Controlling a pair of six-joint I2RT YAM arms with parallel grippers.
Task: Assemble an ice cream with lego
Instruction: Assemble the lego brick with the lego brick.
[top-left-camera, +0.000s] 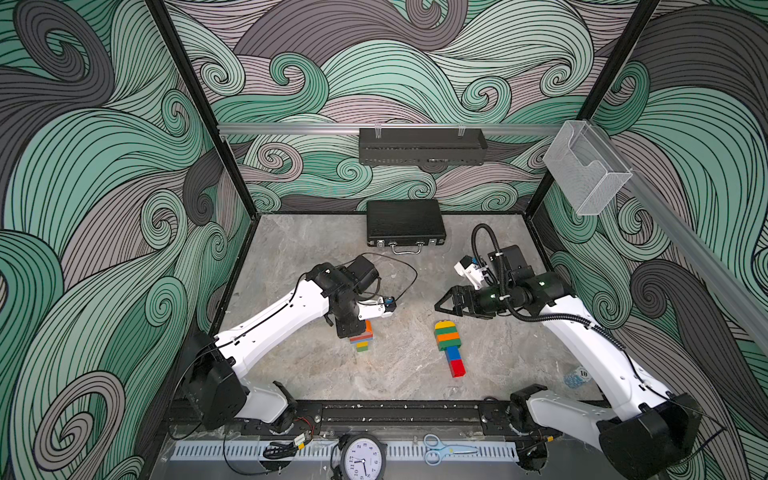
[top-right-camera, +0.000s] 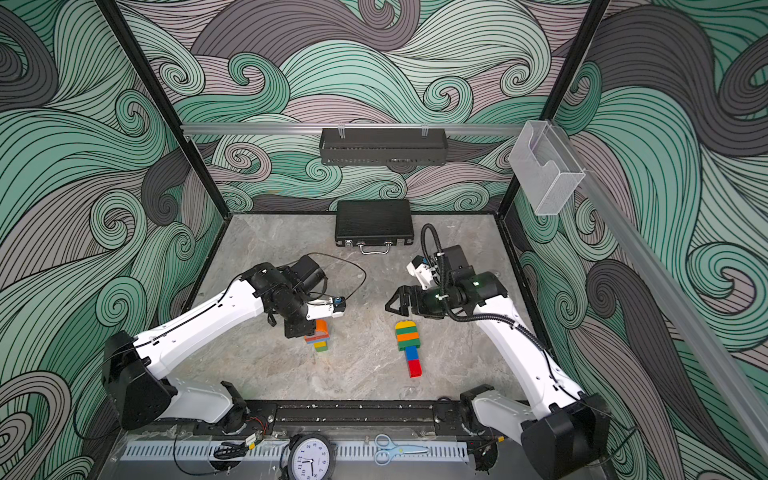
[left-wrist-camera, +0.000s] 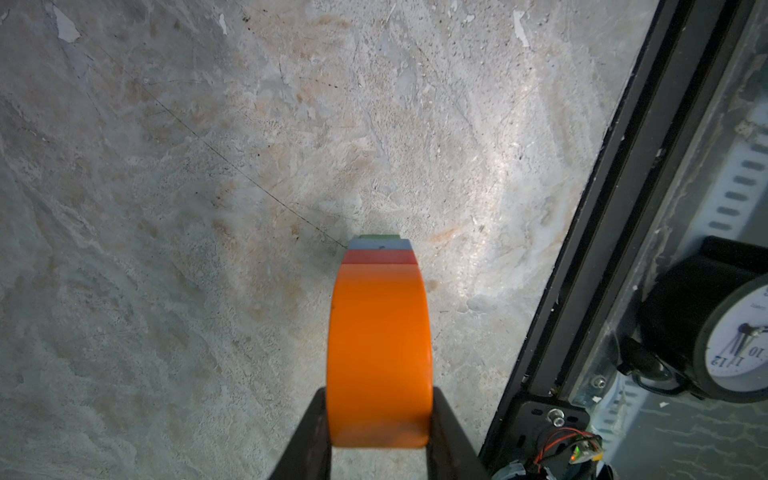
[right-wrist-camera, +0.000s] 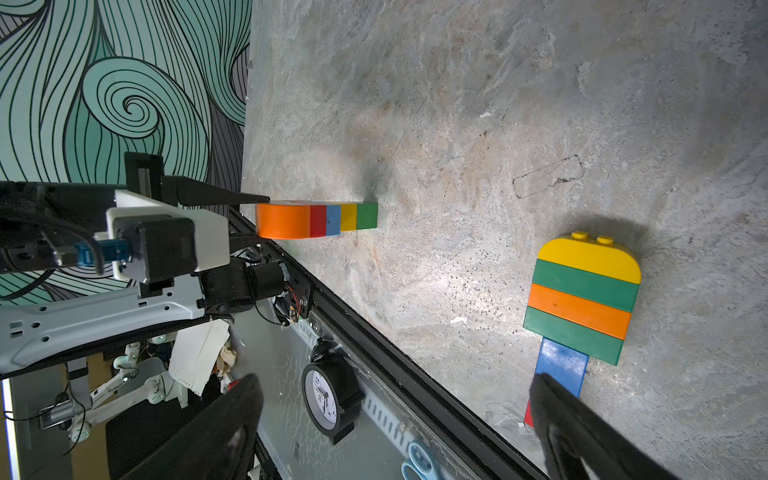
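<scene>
Desk (top-left-camera: 291, 257): grey, stone-look. Black briefcase (top-left-camera: 405, 222) well beyond both tools. Lego ice cream (top-left-camera: 449, 347) flat on desk, just beside right tool (top-left-camera: 444, 304); jaws spread wide, empty. Small lego stack (top-left-camera: 365, 338) under left tool (left-wrist-camera: 379, 395): orange half-round top pinched, green end down.

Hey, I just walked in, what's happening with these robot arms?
The left end effector grips a small lego stack by its orange half-round top, green brick lowest, over the table. The right end effector is open and empty, hovering near a striped lego ice cream lying flat on the table.
</scene>
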